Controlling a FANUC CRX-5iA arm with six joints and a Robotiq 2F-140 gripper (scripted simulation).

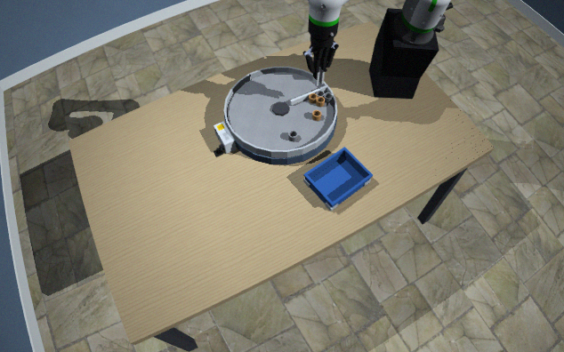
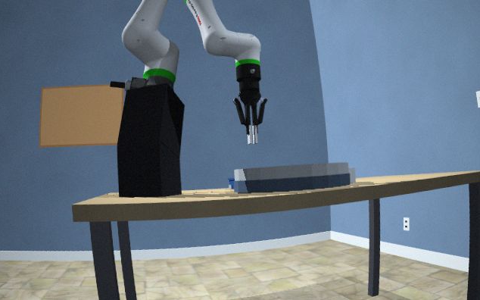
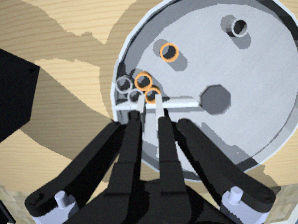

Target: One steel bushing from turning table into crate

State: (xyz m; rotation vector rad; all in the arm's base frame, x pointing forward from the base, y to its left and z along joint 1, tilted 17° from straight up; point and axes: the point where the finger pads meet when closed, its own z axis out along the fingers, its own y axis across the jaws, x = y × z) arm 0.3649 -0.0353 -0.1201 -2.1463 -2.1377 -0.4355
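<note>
end effector (image 2: 252, 140) hung nearly closed, empty, high above turning table (image 1: 253, 80) | risk: steel bushing (image 1: 294, 135) drifting, bronze bushings (image 1: 316, 99) crowding it, wrong pick

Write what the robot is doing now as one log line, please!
gripper: nearly closed, empty, above turning table | steel bushings: on table | crate: no bushing inside

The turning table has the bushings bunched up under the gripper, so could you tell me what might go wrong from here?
1. Steel bushings touch orange bushings against the bar; a descent could grab the wrong one or disturb neighbours.
2. The gripper is nearly closed, high above the turning table; it must open first.
</note>
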